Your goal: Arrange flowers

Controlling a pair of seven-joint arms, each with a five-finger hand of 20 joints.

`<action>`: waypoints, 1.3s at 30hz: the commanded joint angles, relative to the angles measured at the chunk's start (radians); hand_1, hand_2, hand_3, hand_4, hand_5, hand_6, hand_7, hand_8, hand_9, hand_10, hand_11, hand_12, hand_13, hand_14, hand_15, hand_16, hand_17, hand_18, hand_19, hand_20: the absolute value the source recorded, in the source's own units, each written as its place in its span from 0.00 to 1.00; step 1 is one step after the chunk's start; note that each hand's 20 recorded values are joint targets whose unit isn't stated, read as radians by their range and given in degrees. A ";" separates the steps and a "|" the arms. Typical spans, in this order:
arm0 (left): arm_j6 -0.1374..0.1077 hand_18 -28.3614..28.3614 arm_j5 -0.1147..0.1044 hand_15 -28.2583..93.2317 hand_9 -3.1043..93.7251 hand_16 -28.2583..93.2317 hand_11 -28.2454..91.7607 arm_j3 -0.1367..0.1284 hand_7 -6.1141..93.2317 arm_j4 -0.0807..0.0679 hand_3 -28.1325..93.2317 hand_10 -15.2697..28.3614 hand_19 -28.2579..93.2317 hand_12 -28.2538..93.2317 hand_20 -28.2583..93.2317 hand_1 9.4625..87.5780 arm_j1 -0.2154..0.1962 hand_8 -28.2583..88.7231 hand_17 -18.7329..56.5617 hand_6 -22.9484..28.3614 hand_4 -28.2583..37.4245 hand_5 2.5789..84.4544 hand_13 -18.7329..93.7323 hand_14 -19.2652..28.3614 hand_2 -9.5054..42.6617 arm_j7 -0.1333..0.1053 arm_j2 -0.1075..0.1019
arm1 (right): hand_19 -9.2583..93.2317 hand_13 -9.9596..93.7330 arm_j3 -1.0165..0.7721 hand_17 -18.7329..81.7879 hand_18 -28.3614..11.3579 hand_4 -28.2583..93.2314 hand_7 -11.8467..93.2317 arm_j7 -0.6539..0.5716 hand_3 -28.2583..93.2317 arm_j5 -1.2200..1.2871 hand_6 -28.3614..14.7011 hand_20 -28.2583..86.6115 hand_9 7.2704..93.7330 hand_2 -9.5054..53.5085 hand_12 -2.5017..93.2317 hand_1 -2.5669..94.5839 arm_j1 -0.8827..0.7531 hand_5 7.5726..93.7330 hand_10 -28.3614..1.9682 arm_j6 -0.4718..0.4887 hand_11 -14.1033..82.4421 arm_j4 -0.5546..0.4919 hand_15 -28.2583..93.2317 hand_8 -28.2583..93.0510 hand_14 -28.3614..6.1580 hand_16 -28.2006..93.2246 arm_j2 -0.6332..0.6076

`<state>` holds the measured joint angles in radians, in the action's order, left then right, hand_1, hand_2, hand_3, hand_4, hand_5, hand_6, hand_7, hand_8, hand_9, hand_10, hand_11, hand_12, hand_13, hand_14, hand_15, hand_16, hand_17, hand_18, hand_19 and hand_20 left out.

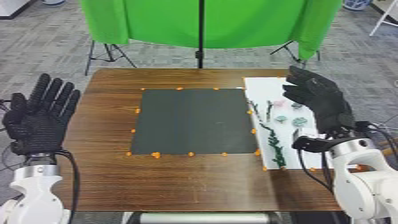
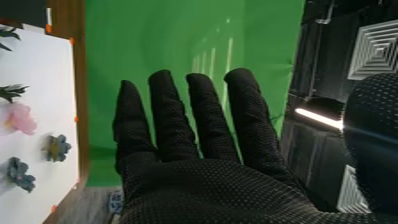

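Observation:
In the head view, my left hand [image 1: 40,115] is held off the table's left edge, fingers straight. My right hand [image 1: 318,100] is over the right side of the white sheet [image 1: 265,90], open and holding nothing; the right wrist view shows my right hand [image 2: 209,185] with fingers extended. On the sheet lie dark green stems [image 1: 274,142], a pink flower [image 1: 278,103] and blue-green flowers [image 1: 299,121]. The right wrist view also has the pink flower [image 2: 19,119], a blue-grey flower [image 2: 19,174] and another blue flower [image 2: 58,148] lying apart.
A dark square mat [image 1: 194,121] with orange markers round its edge lies mid-table [image 1: 102,185], left of the white sheet. Behind the table hangs a green cloth [image 1: 160,22] on stands. Cables run along both forearms.

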<state>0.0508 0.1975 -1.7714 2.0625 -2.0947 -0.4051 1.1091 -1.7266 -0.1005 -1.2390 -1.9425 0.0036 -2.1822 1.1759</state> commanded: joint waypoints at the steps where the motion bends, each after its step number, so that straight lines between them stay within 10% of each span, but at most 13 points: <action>1: 0.009 0.74 -0.014 0.43 0.43 0.18 0.34 0.018 0.11 -0.005 0.85 0.69 0.51 0.29 0.31 0.24 -0.018 0.17 0.20 0.64 0.00 0.54 0.41 0.71 0.38 0.022 0.010 | 0.40 0.42 -0.011 0.30 0.26 0.00 0.23 -0.021 0.95 -0.065 0.57 0.38 0.37 0.15 0.14 0.15 -0.016 0.40 0.43 -0.014 0.23 -0.014 0.31 0.13 0.35 0.39 -0.008; 12: -0.001 0.74 -0.014 0.43 0.43 0.18 0.34 0.014 0.11 0.004 0.85 0.69 0.51 0.29 0.31 0.24 -0.039 0.17 0.20 0.64 0.00 0.54 0.41 0.71 0.38 0.012 0.017 | 0.46 0.45 0.006 0.30 0.24 0.00 0.24 -0.126 0.94 -0.593 0.54 0.39 0.43 0.03 0.15 0.21 -0.036 0.44 0.38 -0.013 0.26 -0.051 0.35 0.13 0.36 0.39 -0.055; 22: -0.034 0.74 -0.028 0.44 0.43 0.18 0.35 0.010 0.12 0.017 0.85 0.69 0.51 0.29 0.31 0.24 -0.054 0.18 0.19 0.65 0.00 0.54 0.41 0.72 0.38 0.019 0.019 | 0.71 0.63 0.025 0.38 0.19 0.00 0.34 -0.280 0.88 -1.023 0.61 0.43 0.65 0.00 0.23 0.29 -0.135 0.67 0.41 0.036 0.49 -0.105 0.64 0.10 0.44 0.37 -0.106; 26: -0.050 0.74 0.007 0.44 0.43 0.18 0.35 0.014 0.12 0.016 0.85 0.70 0.51 0.29 0.31 0.24 -0.048 0.18 0.19 0.65 0.00 0.54 0.42 0.72 0.38 0.024 0.018 | 0.75 0.63 0.068 0.39 0.17 0.00 0.40 -0.330 0.83 -1.182 0.62 0.44 0.65 0.00 0.26 0.30 -0.167 0.70 0.39 0.084 0.59 -0.113 0.72 0.09 0.42 0.38 -0.131; 39: -0.065 0.74 0.013 0.45 0.44 0.18 0.36 0.022 0.12 0.014 0.86 0.71 0.51 0.30 0.31 0.23 -0.039 0.18 0.19 0.65 0.00 0.55 0.42 0.73 0.39 0.039 0.017 | 0.85 0.64 0.237 0.42 0.10 0.00 0.48 -0.473 0.78 -1.443 0.62 0.46 0.66 0.00 0.31 0.32 -0.104 0.74 0.35 0.224 0.71 -0.026 0.82 0.08 0.34 0.42 -0.159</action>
<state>-0.0032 0.1991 -1.7583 2.0768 -2.1275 -0.3834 1.1199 -1.5118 -0.5351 -2.6639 -2.0661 0.1317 -2.2331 1.0239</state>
